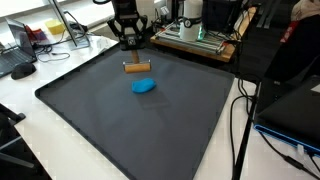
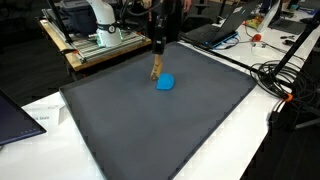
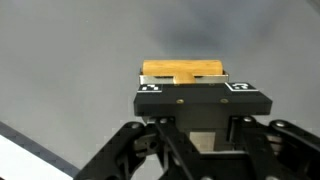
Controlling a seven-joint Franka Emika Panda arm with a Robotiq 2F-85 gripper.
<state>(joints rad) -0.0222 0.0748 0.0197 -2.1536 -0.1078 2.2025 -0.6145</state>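
Note:
My gripper (image 1: pixel 131 47) hangs over the far part of the dark mat (image 1: pixel 110 125), shut on a wooden piece (image 1: pixel 138 67) whose lower bar is well above the mat. In an exterior view the wooden piece (image 2: pixel 154 70) runs straight down from the gripper (image 2: pixel 158 48). A blue lump (image 1: pixel 144 86) lies on the mat just in front of the wood, apart from it; in an exterior view the blue lump (image 2: pixel 165 82) sits beside the wood's foot. In the wrist view the wooden piece (image 3: pixel 183 69) shows beyond a black marked plate that hides the gripper (image 3: pixel 184 92) fingertips.
The mat (image 2: pixel 180 130) covers most of the white table. A wooden rack with electronics (image 1: pixel 195 38) stands behind the mat. Cables (image 1: pixel 240 120) and a black stand (image 2: pixel 290 75) run along one side. A laptop (image 2: pixel 15 115) lies at a table corner.

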